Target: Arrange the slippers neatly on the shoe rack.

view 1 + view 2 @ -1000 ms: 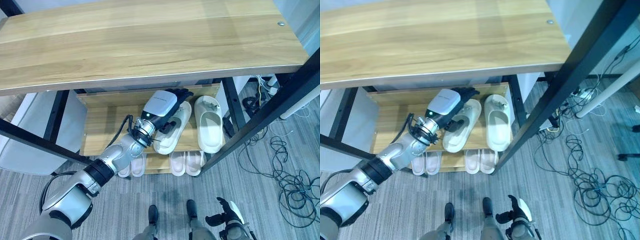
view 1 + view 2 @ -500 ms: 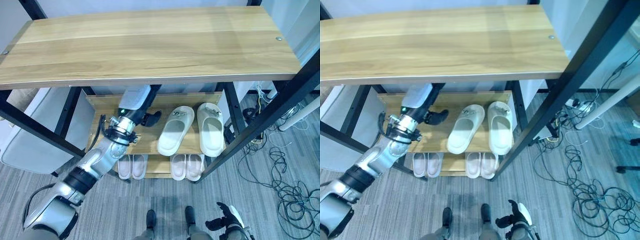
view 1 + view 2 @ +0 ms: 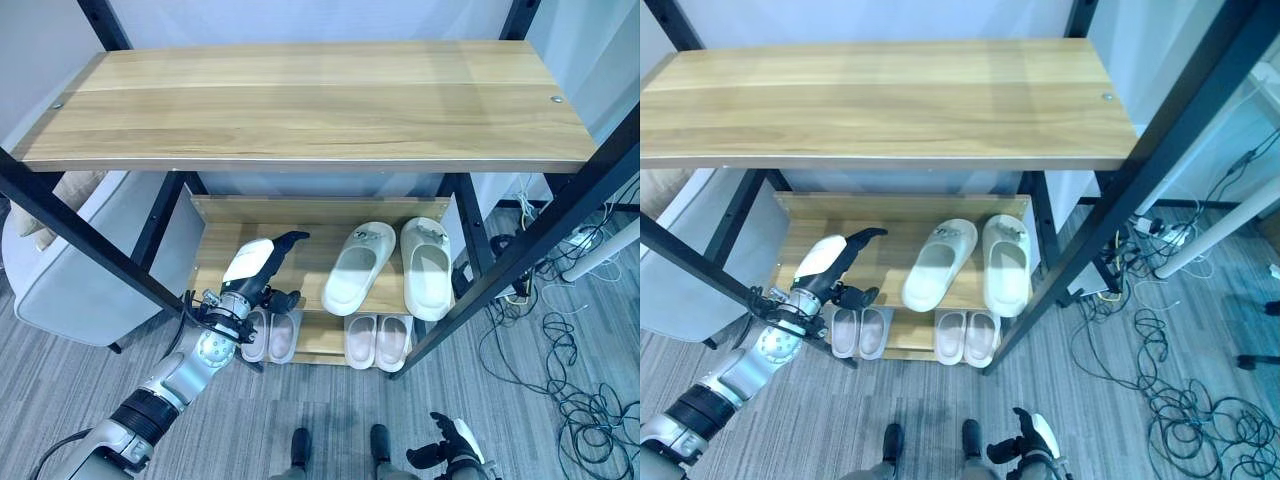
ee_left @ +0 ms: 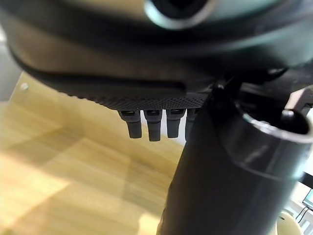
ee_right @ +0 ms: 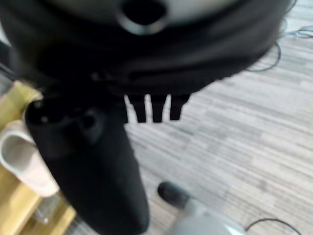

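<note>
**Angled slipper left to straighten on the middle shelf**

At lower left of the left eye view, the left hand (image 3: 262, 268) hovers at the front edge of the shoe rack (image 3: 300, 100), fingers straight and spread, holding nothing; its wrist view shows bare wood past the fingertips. Right of it, at frame centre on the middle shelf (image 3: 310, 260), lie 2 cream slippers: the tilted slipper (image 3: 357, 267) with its heel swung toward the lower left, and the straight slipper (image 3: 427, 267) beside it, pointing front to back. Below them, 2 pale pink pairs (image 3: 375, 341) sit tidily on the bottom shelf. The cream slippers look like moulded foam: probably light, springy and slightly grippy, so best pinched at the strap or nudged at the heel. The right hand (image 3: 447, 450) hangs at bottom right, fingers relaxed and empty.
</note>
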